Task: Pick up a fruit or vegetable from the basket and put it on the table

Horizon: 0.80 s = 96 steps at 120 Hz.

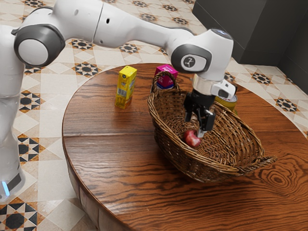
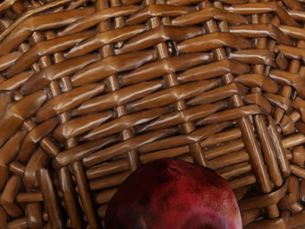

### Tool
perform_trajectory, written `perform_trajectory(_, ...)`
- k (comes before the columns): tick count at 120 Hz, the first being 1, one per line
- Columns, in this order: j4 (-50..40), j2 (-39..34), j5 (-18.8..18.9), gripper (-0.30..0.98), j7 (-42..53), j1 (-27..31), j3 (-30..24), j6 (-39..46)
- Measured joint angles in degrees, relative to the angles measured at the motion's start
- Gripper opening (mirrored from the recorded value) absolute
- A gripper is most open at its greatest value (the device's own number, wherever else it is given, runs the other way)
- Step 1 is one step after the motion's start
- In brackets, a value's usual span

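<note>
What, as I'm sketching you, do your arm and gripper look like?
My arm is white and rounded, with dark grey joint rings, a dark emblem near the wrist and a blue light low down. My gripper is black and angular.

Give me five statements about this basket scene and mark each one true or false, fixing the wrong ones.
1. The red, rounded fruit is inside the brown wicker basket. True.
2. The tall yellow carton is in the basket too. False: it stands on the round wooden table.
3. The black two-finger gripper is down at the fruit. True.
4. The pink-and-blue box lies on the patterned floor tiles. False: it is on the table.
5. The basket rests on the table. True.
</note>
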Motion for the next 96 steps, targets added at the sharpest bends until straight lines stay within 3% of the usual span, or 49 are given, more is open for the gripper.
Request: perform_trajectory(96, -4.3, 0.5, -0.8, 0.69, -4.7, -0.1, -0.5, 5.7)
